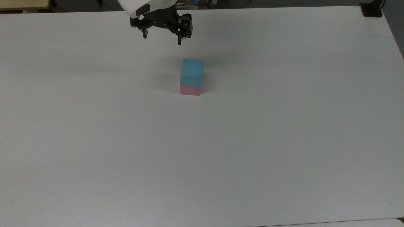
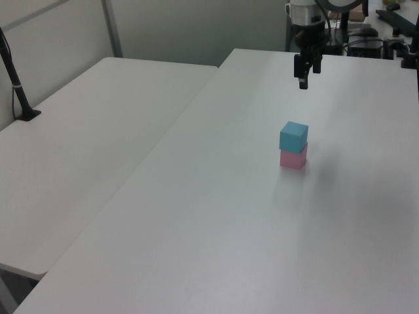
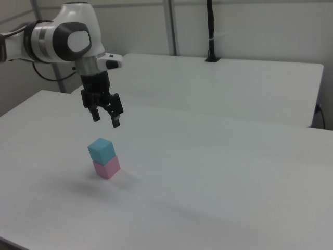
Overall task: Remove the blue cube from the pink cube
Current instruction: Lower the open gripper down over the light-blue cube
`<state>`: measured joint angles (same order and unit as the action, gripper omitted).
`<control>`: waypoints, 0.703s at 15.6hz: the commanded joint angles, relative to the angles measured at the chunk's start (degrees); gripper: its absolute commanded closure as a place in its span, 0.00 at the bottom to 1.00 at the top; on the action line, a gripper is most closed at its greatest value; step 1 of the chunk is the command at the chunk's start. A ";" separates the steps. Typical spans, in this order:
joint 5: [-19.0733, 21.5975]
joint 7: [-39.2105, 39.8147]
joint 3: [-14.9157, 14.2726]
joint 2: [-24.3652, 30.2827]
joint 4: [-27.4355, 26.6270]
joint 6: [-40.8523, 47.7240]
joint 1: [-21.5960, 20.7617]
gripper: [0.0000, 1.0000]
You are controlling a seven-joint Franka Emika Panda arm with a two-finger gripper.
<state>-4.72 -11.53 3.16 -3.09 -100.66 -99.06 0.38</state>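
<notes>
Blue cube [image 1: 192,72] sits squarely on the pink cube [image 1: 190,90] mid-table, so the gripper [image 1: 162,38], fingers spread and empty above, should centre over it, descend straight, and clamp only blue.

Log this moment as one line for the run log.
end effector: open, empty, in the air, apart from the stack | blue cube: on pink cube, untouched | stack: upright on white table | step: approach, no grasp yet
</notes>
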 commanded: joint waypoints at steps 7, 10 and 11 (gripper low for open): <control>-0.29 0.81 -0.17 -1.47 -0.06 -0.78 -2.13 0.00; -0.11 -0.06 -0.17 -4.28 -1.19 -3.40 -3.89 0.00; -0.11 -1.20 -0.08 -4.64 -1.81 -5.33 -3.98 0.00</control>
<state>-4.72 -11.46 3.26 -5.59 -100.95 -99.73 -2.27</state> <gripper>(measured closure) 0.000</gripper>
